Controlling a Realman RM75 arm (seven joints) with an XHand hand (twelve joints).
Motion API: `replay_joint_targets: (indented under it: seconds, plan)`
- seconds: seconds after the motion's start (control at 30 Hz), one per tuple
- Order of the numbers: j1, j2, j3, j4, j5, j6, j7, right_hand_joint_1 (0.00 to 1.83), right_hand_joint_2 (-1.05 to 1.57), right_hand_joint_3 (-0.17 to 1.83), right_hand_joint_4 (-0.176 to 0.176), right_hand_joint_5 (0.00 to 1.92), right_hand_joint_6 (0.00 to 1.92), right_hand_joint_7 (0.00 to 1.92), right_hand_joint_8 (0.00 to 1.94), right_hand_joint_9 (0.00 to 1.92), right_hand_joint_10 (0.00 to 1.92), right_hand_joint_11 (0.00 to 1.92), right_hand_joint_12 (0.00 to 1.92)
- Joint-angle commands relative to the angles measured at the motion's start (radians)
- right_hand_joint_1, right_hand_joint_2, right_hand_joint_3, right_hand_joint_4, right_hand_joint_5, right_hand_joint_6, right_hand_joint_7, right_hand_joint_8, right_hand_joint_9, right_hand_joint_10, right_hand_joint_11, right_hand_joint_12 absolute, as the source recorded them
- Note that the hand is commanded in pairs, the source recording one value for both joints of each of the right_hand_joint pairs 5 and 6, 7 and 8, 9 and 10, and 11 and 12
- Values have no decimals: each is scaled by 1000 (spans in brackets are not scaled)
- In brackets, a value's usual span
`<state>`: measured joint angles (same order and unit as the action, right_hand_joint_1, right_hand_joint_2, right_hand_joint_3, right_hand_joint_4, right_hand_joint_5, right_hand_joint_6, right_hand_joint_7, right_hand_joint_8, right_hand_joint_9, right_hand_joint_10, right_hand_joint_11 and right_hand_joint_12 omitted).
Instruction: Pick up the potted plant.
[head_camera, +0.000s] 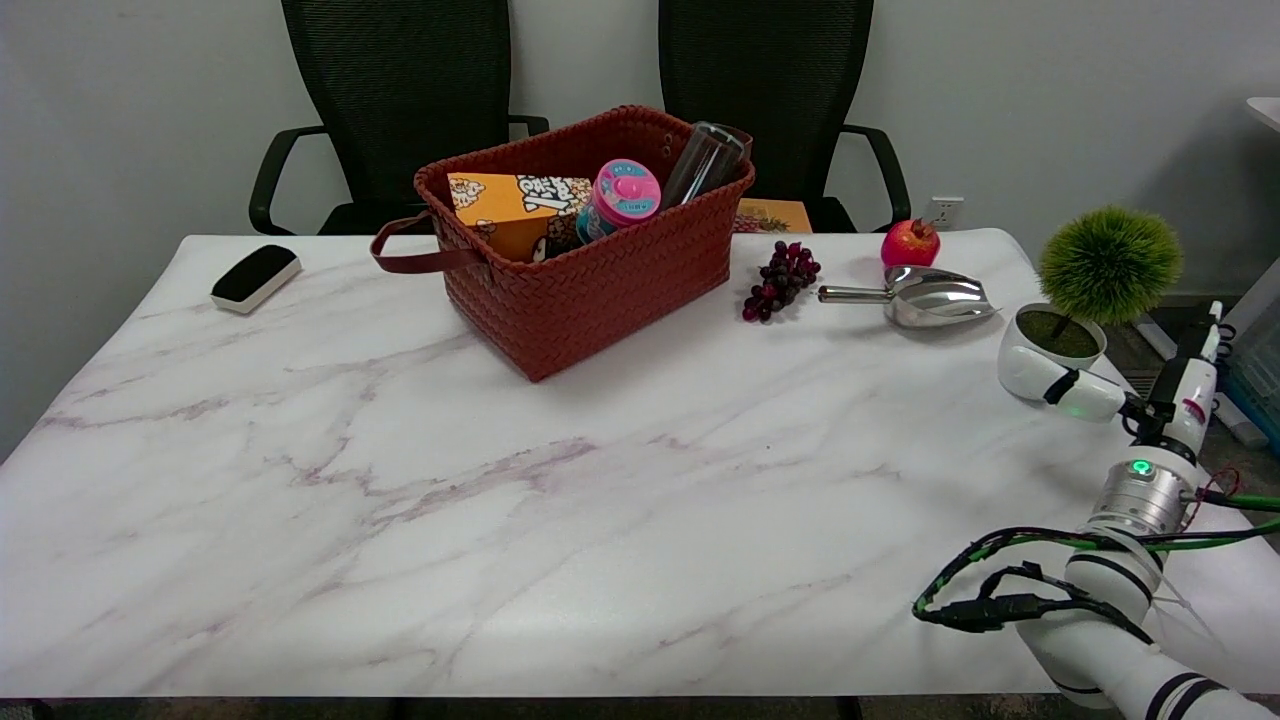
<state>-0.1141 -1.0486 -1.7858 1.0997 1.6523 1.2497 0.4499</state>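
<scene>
The potted plant (1052, 352) is a white round pot with a green ball-shaped tuft on a short stem. It stands upright on the marble table (560, 480) close to the right edge. My right hand (1165, 395) has come in from the lower right and sits just right of the pot. One white finger (1078, 392) with a black band lies along the pot's near side and touches it. The other fingers (1212, 335) point up and away, well clear of the pot's right side. The pot's far side is hidden.
A red woven basket (600, 280) with a box, a pink tub and a bottle stands at the back centre. Dark grapes (780, 280), a metal scoop (925, 297) and a red pomegranate (910, 243) lie left of the plant. A black eraser (256, 277) lies far left.
</scene>
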Motion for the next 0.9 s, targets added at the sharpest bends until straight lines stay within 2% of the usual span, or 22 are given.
replay_joint_targets:
  seconds: [0.03, 0.4, 0.67, 0.9]
  plan:
    - [78, 13, -18, -165, 5, -132, 166, 1062, -200, 438, 0, 0, 0, 0, 0, 0, 0, 0, 0]
    - [154, 15, -54, -244, 3, -189, 182, 1048, -220, 473, 0, 0, 0, 0, 0, 0, 0, 0, 0]
    - [227, 15, -118, -351, 1, -215, 267, 1044, -233, 452, 0, 0, 0, 0, 0, 0, 0, 0, 0]
    - [237, 13, -122, -376, 1, -218, 279, 1043, -232, 432, 0, 0, 0, 0, 0, 0, 0, 0, 0]
